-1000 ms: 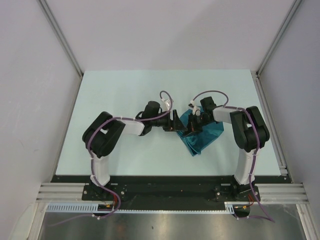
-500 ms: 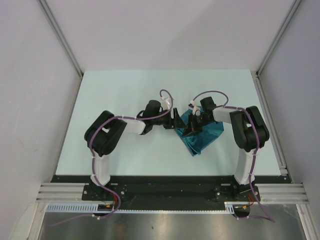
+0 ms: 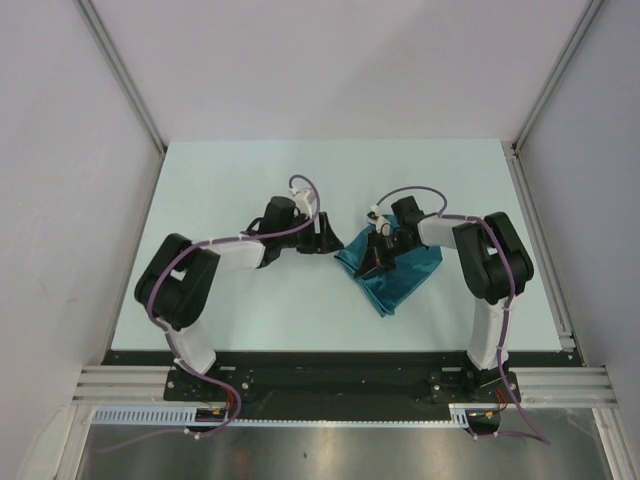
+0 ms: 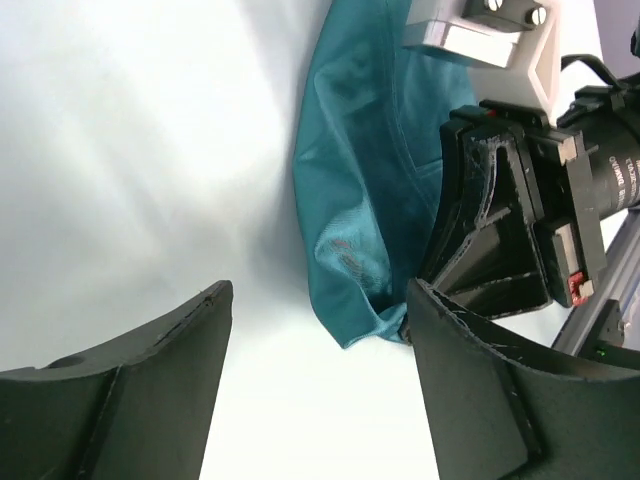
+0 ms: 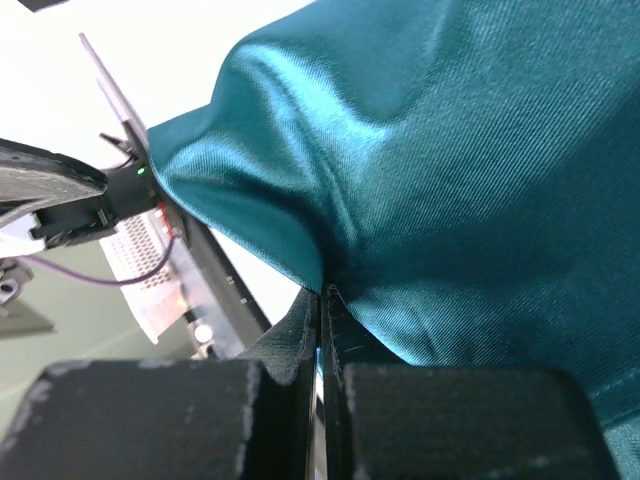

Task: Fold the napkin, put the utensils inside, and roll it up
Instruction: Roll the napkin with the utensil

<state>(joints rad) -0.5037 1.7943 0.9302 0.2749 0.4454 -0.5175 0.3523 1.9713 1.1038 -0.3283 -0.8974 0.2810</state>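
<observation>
The right claw [image 5: 322, 292] is pinching the napkin [image 3: 400, 283] while the left claw [image 3: 326, 236] is hovering open just beside it.

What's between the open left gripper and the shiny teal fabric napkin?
Nothing visible separates the left gripper and napkin, per the top view.

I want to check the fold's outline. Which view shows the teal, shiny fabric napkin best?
Top external: the whole teal shiny fabric napkin lies in frame, except where the right gripper covers part. Left wrist shows only one edge and a corner; right wrist, a close-up of cloth pinched in shut jaws.
</observation>
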